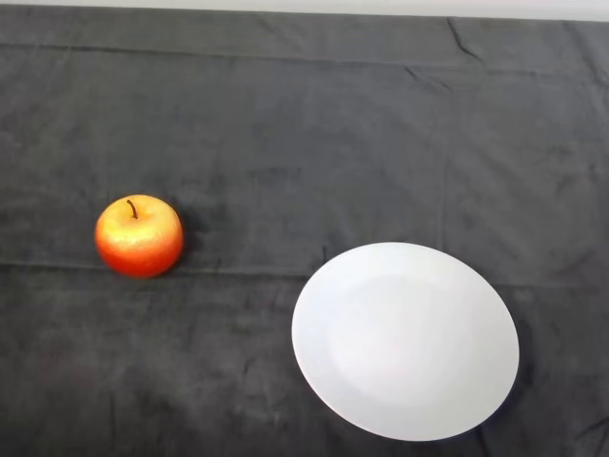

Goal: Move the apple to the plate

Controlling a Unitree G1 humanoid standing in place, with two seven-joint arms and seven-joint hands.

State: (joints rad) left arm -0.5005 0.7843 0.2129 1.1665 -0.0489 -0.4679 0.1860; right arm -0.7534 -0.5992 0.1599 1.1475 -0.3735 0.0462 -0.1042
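Observation:
A red and yellow apple with a dark stem stands upright on the dark cloth at the left of the head view. A white round plate lies on the cloth at the lower right, with nothing on it. The apple and the plate are well apart, with bare cloth between them.
The dark cloth covers the whole table and has folds and creases, with a long crease running across behind the apple. A pale strip shows along the far edge at the top.

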